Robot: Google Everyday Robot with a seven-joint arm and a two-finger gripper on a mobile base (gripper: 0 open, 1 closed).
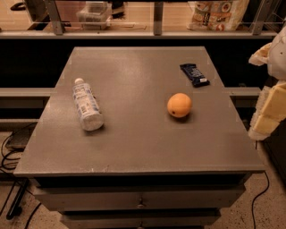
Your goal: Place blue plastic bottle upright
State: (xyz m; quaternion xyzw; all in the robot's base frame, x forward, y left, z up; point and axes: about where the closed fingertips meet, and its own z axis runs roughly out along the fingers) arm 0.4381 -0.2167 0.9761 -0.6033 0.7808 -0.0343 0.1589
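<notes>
The blue plastic bottle lies on its side on the left part of the grey table. It is clear, with a white-and-blue label. Its white cap points toward the far edge and its base toward the front. My gripper is at the right edge of the view, just off the table's right side. It is well away from the bottle and holds nothing that I can see.
An orange sits right of centre. A dark blue snack-bar wrapper lies at the back right. A counter with bags runs behind the table. Cables lie on the floor at the left.
</notes>
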